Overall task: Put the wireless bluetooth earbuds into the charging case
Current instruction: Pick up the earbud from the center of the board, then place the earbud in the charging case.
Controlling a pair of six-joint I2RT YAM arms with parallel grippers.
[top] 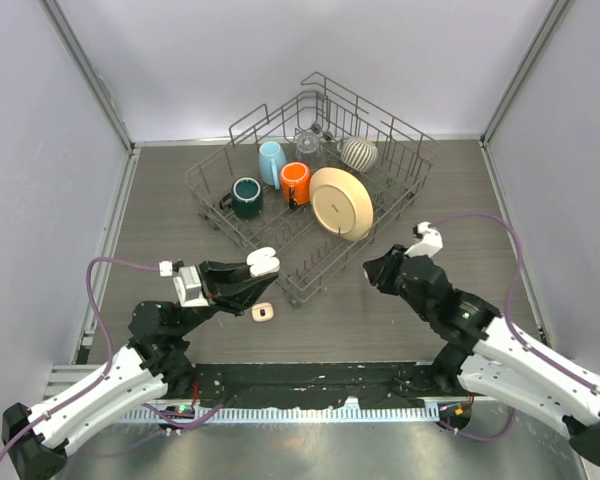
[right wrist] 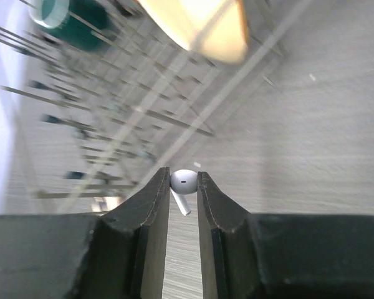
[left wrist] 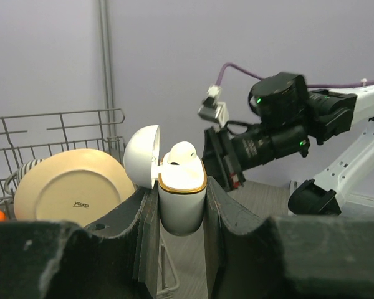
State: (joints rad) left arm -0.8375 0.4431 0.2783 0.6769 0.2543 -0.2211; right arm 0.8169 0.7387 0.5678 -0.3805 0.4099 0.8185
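The left jaws are clenching the lower body of a white, gold-rimmed charging case [left wrist: 182, 202], holding it upright above the dark wood-grain counter [top: 380, 330], just before the near corner of the grey wire dish rack [top: 298, 290]. Its rounded lid [left wrist: 140, 156] is standing open to one side, and one glossy white earbud [left wrist: 182, 152] is sitting in the case's mouth. The right jaws are pinching a second white earbud [right wrist: 184, 180], its short stem lying between them, above the counter and well apart from the case. A small peach-coloured object [top: 264, 313] is lying on the counter near the left jaws.
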